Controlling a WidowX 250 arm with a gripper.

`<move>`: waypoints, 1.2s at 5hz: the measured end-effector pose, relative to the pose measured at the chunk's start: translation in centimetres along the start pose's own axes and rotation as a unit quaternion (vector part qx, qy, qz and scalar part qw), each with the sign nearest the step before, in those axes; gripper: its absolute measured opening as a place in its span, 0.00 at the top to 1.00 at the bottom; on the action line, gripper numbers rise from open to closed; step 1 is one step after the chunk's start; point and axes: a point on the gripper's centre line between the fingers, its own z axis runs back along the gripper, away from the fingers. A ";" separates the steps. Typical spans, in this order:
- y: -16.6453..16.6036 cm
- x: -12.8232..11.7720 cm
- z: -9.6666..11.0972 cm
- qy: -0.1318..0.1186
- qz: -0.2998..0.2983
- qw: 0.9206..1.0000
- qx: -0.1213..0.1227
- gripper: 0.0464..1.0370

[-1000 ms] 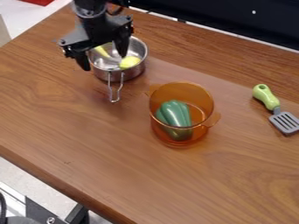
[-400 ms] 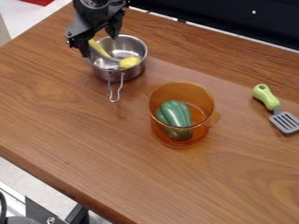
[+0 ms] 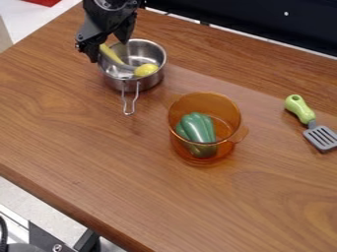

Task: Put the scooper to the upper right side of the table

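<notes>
Spanning the frame, the table (image 3: pixel 131 182) holds an orange pot (image 3: pixel 211 102) at center and a steel pot (image 3: pixel 148 84) at upper left, beneath the gripper (image 3: pixel 109 49).
The spatula (image 3: pixel 303 111) lies at right; the pepper (image 3: pixel 199 129) sits slantwise within the orange wall. The scooper (image 3: pixel 113 55), apparently the yellow-handled tool, rests in the steel pot, its handle propped toward the far-left rim, likely handy for grasping. The gripper's fingers stand apart astride that handle, presumably lined up to pinch it. Compared with the earliest frame, the gripper sits farther toward the top edge, its fingers less widely spread; pots, pepper and spatula match.
</notes>
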 end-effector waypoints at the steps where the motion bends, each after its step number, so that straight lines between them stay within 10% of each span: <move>1: 0.2 -0.3 -0.4 -0.005 0.003 1.000 -0.009 0.36; 3: 0.3 -0.2 0.0 0.006 -0.009 1.000 0.002 0.77; 6: 0.3 0.1 0.9 0.032 -0.004 0.999 0.022 0.79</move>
